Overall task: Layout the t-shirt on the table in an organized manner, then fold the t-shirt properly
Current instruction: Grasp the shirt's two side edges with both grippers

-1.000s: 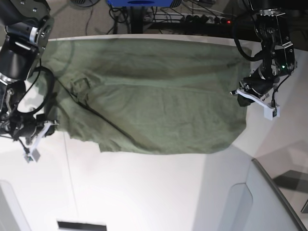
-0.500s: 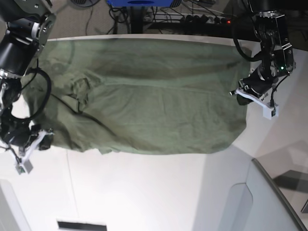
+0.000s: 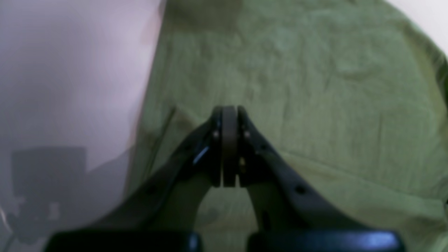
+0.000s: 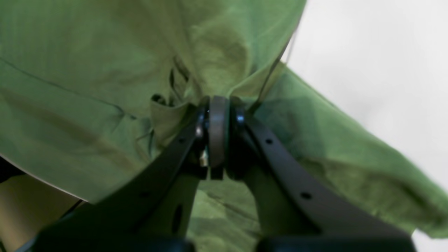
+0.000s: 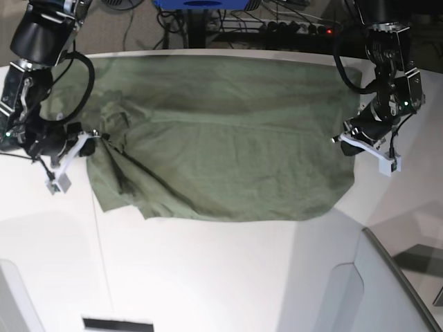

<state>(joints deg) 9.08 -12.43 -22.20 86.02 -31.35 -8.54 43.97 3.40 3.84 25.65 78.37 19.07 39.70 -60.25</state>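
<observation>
The olive-green t-shirt [image 5: 228, 152] lies spread across the far half of the white table [image 5: 228, 277], wrinkled and bunched on its left side. My right gripper [image 5: 95, 137] is shut on a gathered fold of the shirt's left part; in the right wrist view the fabric [image 4: 87, 70] puckers into the closed tips [image 4: 218, 101]. My left gripper [image 5: 344, 142] sits at the shirt's right edge, jaws shut above the cloth. In the left wrist view its tips [image 3: 229, 110] hover over the flat fabric [image 3: 315, 87] near the shirt's edge.
A grey angled panel [image 5: 387, 290] stands at the front right. Cables and a power strip [image 5: 291, 28] lie beyond the table's far edge. A dark strip [image 5: 118, 324] sits at the front edge. Bare white tabletop [image 4: 367, 52] shows beside the shirt.
My right gripper has moved away from me and to the right from the front left, drawing the shirt's left part inward and bunching it. The left gripper has barely moved.
</observation>
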